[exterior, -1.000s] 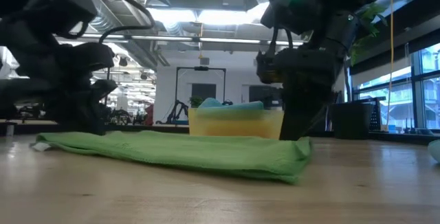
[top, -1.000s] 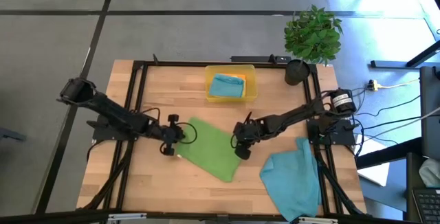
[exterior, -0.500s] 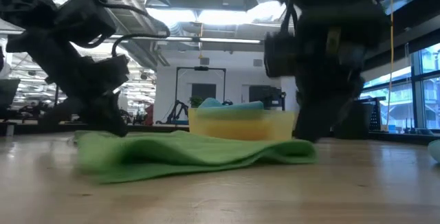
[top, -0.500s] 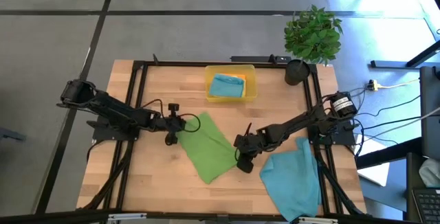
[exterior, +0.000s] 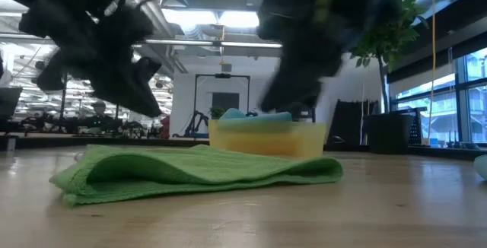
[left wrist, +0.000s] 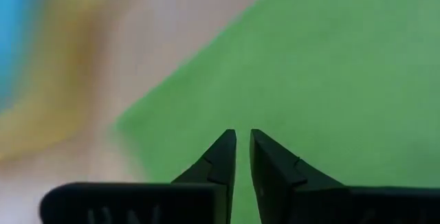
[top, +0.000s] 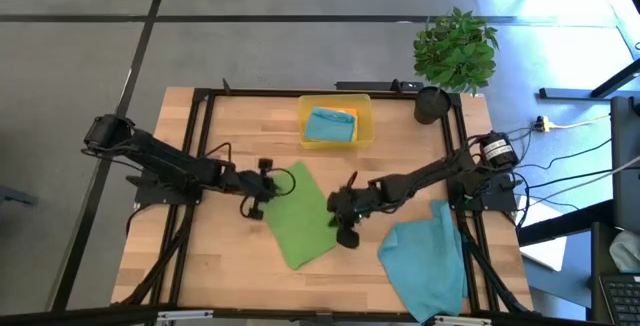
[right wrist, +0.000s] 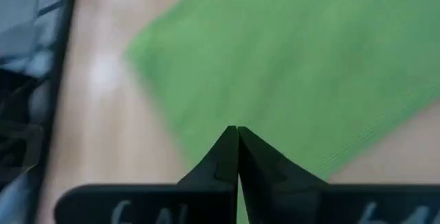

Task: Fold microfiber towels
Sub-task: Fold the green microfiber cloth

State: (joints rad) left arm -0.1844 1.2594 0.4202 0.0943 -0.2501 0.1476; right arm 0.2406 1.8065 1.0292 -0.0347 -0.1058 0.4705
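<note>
A green microfiber towel [top: 300, 221] lies doubled on the middle of the table, its left end [exterior: 65, 183] raised in a curl in the low view. My left gripper [top: 275, 188] hangs above its left edge. In the left wrist view its fingertips [left wrist: 242, 136] stand a narrow gap apart, with nothing between them. My right gripper [top: 332, 211] hangs above the towel's right edge, its fingertips [right wrist: 238, 129] shut together on nothing. In the low view both grippers are clear above the cloth [exterior: 198, 172].
A crumpled teal towel [top: 425, 256] lies at the near right corner. A yellow tray [top: 335, 101] at the far middle holds a folded teal towel [top: 328, 126]. A potted plant [top: 455, 51] stands at the far right corner. Bare wood lies near left.
The green towel has turned on the table, its left end now raised in a curl. My left gripper has moved toward the table's right and up. My right gripper has moved toward the left and up. Both are now clear of the cloth.
</note>
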